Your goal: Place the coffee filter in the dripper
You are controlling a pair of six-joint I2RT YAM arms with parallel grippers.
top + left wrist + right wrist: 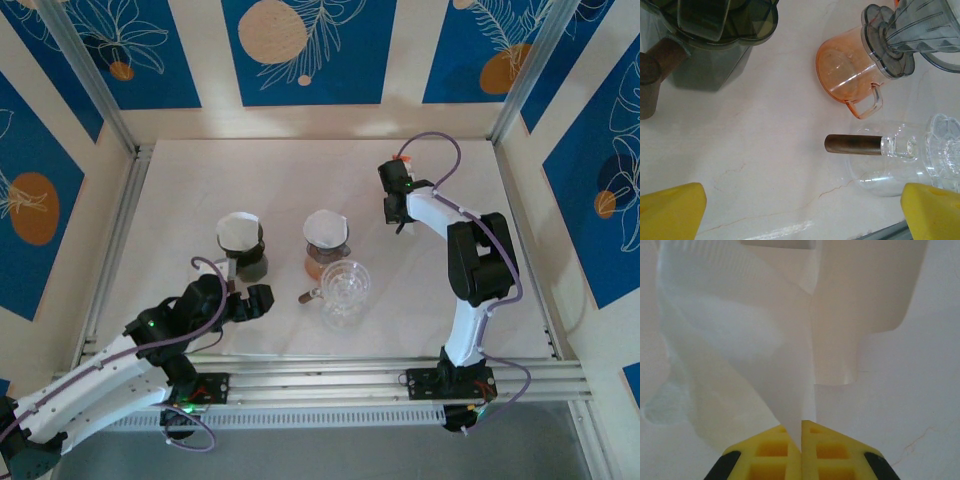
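A clear glass dripper (pixel 346 290) with a brown wooden handle (pixel 854 144) stands on a glass base at the table's front middle, with no filter in it. My left gripper (pixel 247 303) hovers open just left of it, yellow fingertips (pixel 671 211) wide apart above bare table. At the back right, my right gripper (pixel 394 207) is shut on the lower tip of a white paper coffee filter (pixel 747 340), which fans upward from the yellow pads (pixel 771 450).
A dark green dripper (pixel 243 250) and a grey dripper on an orange cup (pixel 326 246) each hold a white filter. The orange cup (pixel 847 70) sits just behind the glass one. A white shape (pixel 867 287) lies behind the held filter. Walls enclose the table.
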